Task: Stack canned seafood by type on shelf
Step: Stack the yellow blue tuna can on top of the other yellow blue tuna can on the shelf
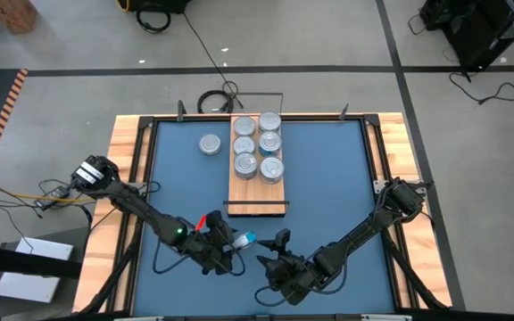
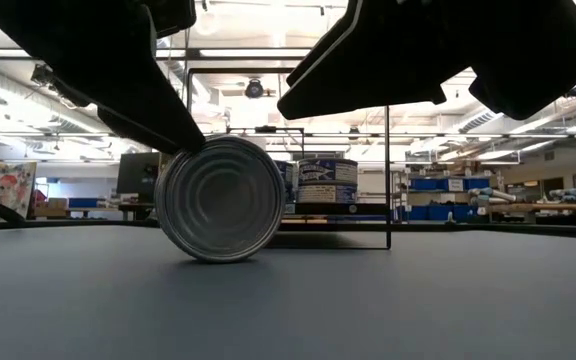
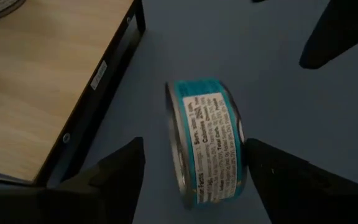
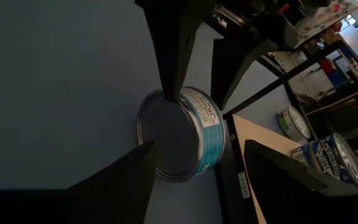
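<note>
A teal-sided can (image 3: 207,146) stands on edge on the blue table, resting on its curved wall, with a silver end facing the low view (image 2: 220,198). My left gripper (image 3: 192,146) is open around it, one finger beside each flat end. My right gripper (image 4: 197,155) is open just on the near right of the can (image 4: 179,134) and apart from it. Several more cans (image 1: 257,145) stand upright on the light-wood shelf (image 1: 257,194). One lone can (image 1: 210,144) stands on the table left of the shelf. My left gripper touches the can with one fingertip (image 3: 250,149) laid on a flat end (image 3: 240,140). The other finger (image 3: 129,162) stands a little off the opposite end. The fingers slant down from the table's left. The can stays on edge on the table.
The shelf's black frame end (image 3: 104,93) lies close to the far side of the can. My two arms meet near the table's front middle (image 1: 257,250). Wooden rails (image 1: 123,178) border the table. Cables (image 1: 217,98) lie beyond the far edge.
</note>
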Tool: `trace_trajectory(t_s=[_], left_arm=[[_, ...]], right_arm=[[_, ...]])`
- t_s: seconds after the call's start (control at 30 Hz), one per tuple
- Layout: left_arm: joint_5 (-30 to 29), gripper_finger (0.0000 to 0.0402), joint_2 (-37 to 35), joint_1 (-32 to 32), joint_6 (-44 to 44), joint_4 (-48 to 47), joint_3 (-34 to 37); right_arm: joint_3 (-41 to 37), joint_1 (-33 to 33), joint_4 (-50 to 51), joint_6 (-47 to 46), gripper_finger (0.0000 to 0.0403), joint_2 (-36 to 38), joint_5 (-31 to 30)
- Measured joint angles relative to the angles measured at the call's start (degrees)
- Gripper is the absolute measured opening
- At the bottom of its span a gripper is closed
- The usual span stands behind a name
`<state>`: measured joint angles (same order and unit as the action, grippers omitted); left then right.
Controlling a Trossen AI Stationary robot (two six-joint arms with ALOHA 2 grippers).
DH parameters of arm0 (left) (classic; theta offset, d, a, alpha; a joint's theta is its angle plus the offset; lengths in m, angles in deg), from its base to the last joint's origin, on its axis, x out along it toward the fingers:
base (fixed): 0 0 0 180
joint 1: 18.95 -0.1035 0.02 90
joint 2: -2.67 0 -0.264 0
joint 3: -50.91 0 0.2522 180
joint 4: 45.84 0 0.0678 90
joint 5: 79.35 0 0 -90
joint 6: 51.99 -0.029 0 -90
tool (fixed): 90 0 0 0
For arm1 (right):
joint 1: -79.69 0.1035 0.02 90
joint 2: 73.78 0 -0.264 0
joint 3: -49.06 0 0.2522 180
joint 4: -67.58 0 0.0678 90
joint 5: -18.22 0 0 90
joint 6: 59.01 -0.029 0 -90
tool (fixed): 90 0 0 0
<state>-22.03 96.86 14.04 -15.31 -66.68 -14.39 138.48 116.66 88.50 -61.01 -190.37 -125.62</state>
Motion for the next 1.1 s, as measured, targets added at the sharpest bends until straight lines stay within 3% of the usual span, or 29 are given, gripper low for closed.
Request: trace_trajectory(t_s=[0.23, 0.6, 0.7, 0.87, 1.1], left_arm=[[0.41, 0.0266, 0.0, -0.1, -0.56, -0.64, 0.01], [2.62, 0.0149, -0.06, 0.02, -8.26, -1.34, -0.01], [3.52, 0.0141, -0.11, 0.54, -11.3, -2.18, -1.04], [3.39, 0.0141, -0.11, 2.27, -17.31, -7.79, -7.35], [-4.02, 0.0141, -0.11, 4.76, -23.53, -26.32, -20.6]], right_arm=[[0.0, 0.0, 0.02, 0.0, 0.025, 0.0, 0.0], [0.0, 0.0, 0.09, 0.0, 0.025, 0.0, 0.0], [0.0, 0.0, 0.09, 0.0, 0.025, 0.0, 0.0], [0.0, 0.0, 0.15, 0.0, 0.025, 0.0, -0.01], [0.0, 0.39, 0.13, 0.0, 0.025, 0.07, -0.57]])
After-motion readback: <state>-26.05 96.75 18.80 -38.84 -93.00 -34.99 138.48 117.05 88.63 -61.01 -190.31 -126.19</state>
